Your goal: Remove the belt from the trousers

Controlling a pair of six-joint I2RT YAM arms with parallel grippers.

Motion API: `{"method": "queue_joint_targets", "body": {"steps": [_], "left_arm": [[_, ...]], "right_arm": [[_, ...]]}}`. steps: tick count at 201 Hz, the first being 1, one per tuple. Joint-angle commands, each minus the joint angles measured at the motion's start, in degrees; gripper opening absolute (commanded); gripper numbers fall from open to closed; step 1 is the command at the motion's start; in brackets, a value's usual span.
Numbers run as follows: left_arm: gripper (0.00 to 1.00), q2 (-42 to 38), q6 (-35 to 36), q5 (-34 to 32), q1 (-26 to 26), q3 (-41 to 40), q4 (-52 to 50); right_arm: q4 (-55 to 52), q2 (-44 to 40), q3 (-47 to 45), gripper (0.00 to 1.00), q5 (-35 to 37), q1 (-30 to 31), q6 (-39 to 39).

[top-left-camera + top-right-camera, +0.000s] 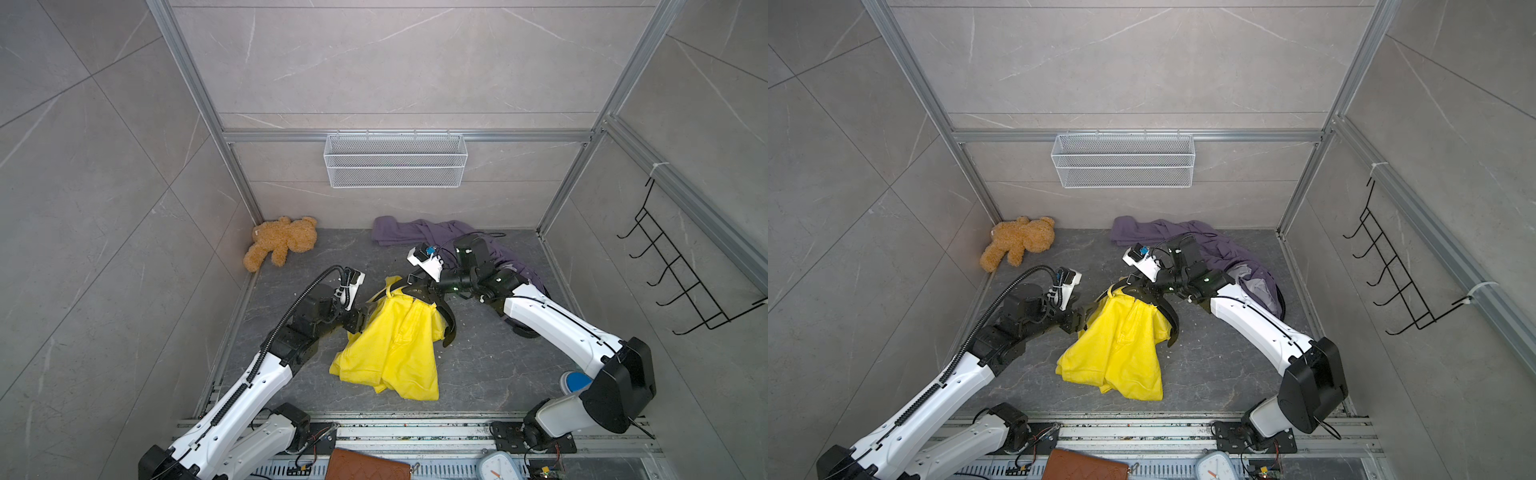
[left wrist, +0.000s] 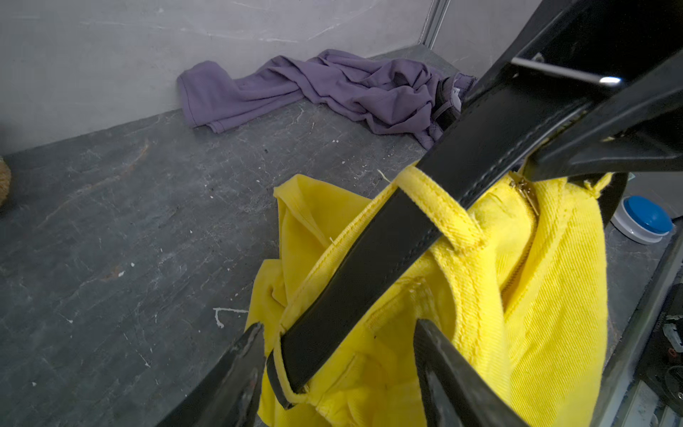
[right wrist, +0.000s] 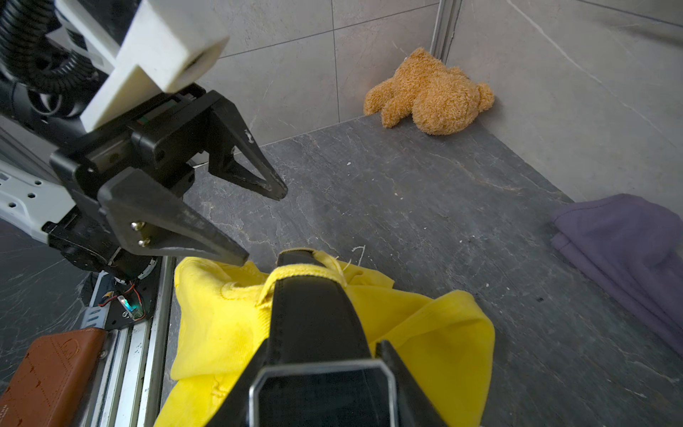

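Yellow trousers lie crumpled mid-floor, their waistband lifted. A black belt runs through the yellow loops and curves down on the right. My right gripper is shut on the belt at its metal buckle, with a finger on each side of the strap. My left gripper stands open at the waistband's left end. In the left wrist view its gripper straddles the belt's tail and a loop without pinching them. The right wrist view shows the left gripper spread wide just above the trousers.
A brown teddy bear lies in the far left corner and a purple garment along the back wall behind the right arm. A white wire basket hangs on the back wall, a black hook rack on the right wall. A blue-and-white round object sits by the right arm.
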Motion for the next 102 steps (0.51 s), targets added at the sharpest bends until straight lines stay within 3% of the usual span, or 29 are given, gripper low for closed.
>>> {"method": "queue_joint_targets", "body": {"steps": [1, 69, 102], "left_arm": [[0.61, 1.46, 1.75, 1.27, -0.29, -0.04, 6.16], [0.57, 2.6, 1.45, 4.24, -1.44, -1.21, 8.17], [0.55, 4.64, 1.64, 0.68, -2.04, -1.06, 8.93]], "right_arm": [[1.11, -0.38, 1.79, 0.02, -2.11, 0.52, -0.61], [0.9, 0.05, 2.82, 0.02, -2.16, 0.52, -0.87], [1.76, 0.14, 2.65, 0.02, -2.86, 0.78, -0.19]]}}
